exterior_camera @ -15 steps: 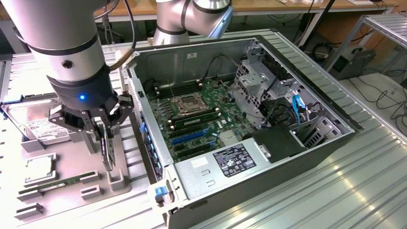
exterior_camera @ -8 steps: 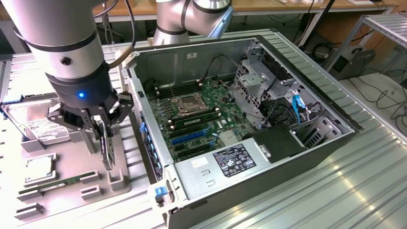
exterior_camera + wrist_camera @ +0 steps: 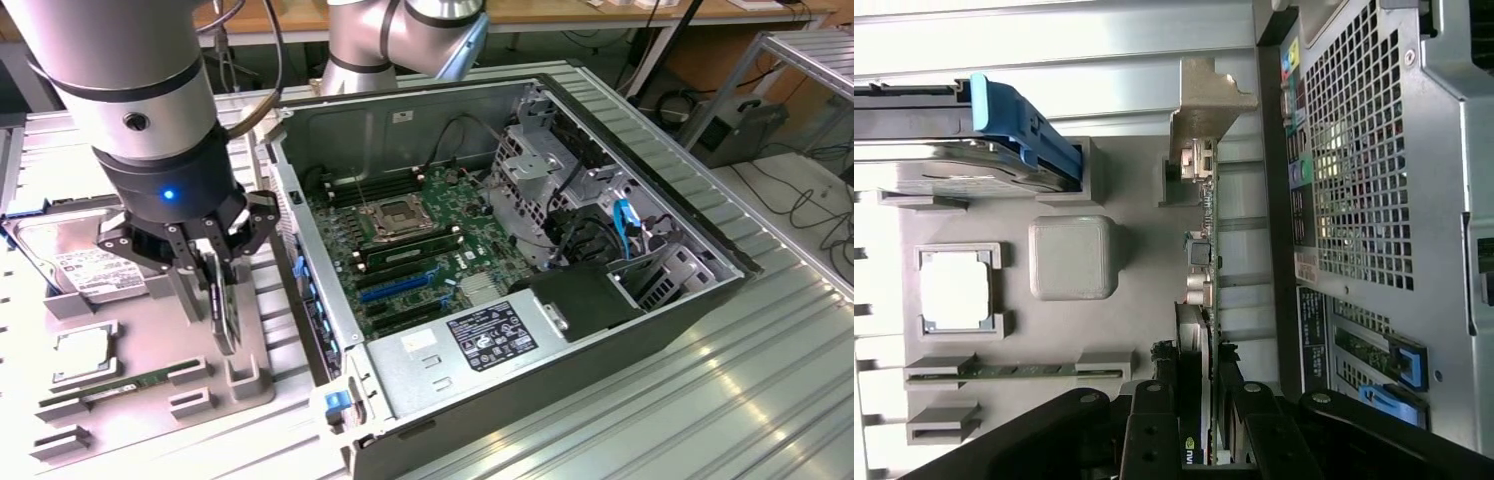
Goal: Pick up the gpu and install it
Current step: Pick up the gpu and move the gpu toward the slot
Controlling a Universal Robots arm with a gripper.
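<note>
- Wrist view: pincer (image 3: 1197, 392) grips the gpu (image 3: 1203, 250) by its thin edge, over the grey tray (image 3: 1142, 215).
- Risk: card twisting or slipping, bracket snagging the computer case (image 3: 1354, 150) close beside it.

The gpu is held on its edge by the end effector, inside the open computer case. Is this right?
Wrong place. The exterior view shows the gpu, held on its edge by the end effector, at the grey tray beside the open computer case, not inside it.
</note>
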